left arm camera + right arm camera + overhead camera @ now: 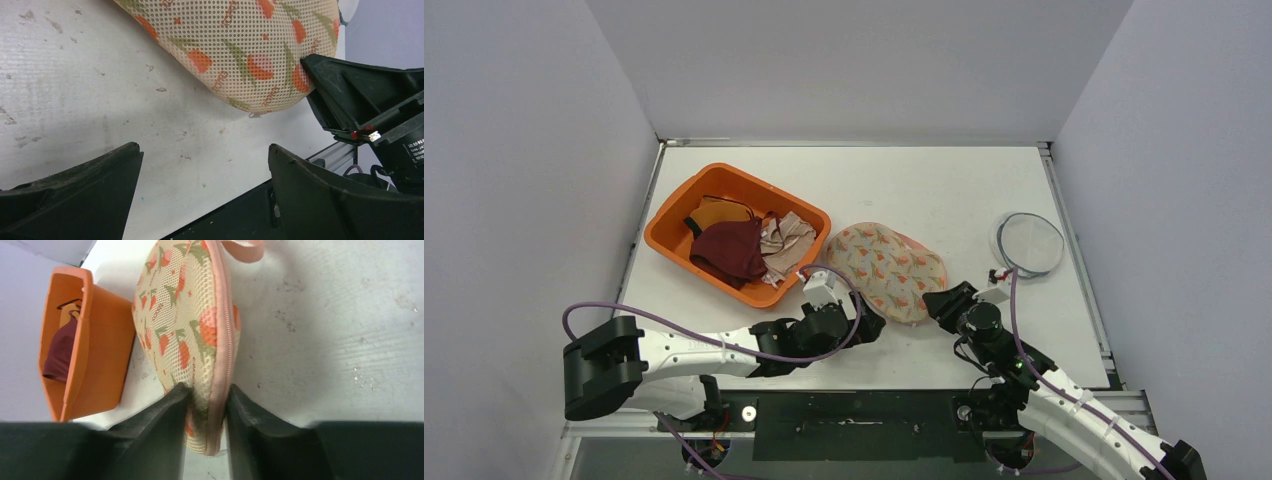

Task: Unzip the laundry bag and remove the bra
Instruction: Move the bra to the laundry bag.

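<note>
The laundry bag, cream mesh printed with orange flowers, lies in the middle of the table. Its pink zipper runs shut along the edge. My right gripper is partly open around the bag's near right end, one finger on the mesh and the other on the zipper band. My left gripper stands wide open over bare table just short of the bag's near left edge, holding nothing. The right gripper's black body shows in the left wrist view, against the bag. The bra is hidden from view.
An orange basket with maroon and beige garments stands at the left, close to the bag. A round mesh disc lies at the right. Walls close in the table on three sides.
</note>
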`<move>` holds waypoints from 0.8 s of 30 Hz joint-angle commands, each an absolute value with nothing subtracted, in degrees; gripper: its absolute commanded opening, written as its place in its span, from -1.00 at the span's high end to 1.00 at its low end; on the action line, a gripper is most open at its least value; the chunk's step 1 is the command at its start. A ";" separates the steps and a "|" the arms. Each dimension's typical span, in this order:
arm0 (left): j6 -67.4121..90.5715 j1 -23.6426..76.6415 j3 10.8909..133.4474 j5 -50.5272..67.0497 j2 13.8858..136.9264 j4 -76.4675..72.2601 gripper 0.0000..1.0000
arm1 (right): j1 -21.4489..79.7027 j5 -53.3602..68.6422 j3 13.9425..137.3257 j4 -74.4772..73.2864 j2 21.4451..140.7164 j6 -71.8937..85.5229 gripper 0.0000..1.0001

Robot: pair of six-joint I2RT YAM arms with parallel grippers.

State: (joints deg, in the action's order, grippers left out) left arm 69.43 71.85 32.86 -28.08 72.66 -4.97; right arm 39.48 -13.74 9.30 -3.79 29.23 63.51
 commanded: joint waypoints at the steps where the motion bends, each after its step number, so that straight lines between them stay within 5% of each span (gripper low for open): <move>1: 65.29 71.79 34.94 -29.80 71.30 -6.51 -0.94 | 40.08 -15.12 13.93 -8.52 30.88 57.83 0.07; 3: 63.90 71.98 35.09 -30.97 69.98 -3.35 -0.93 | 40.26 -16.71 16.19 -12.52 32.16 55.99 -0.28; 6: 61.76 72.43 34.57 -32.12 68.39 -1.14 -0.93 | 40.81 -18.41 19.12 -17.97 32.93 53.88 -0.50; 19: 60.22 73.04 32.85 -26.19 70.74 -6.88 -0.93 | 41.98 -17.92 16.16 -22.37 34.38 63.75 -0.59; 24: 62.19 73.04 29.93 -26.97 67.93 -7.75 -0.93 | 41.98 -20.69 13.83 -24.47 25.05 65.25 -0.81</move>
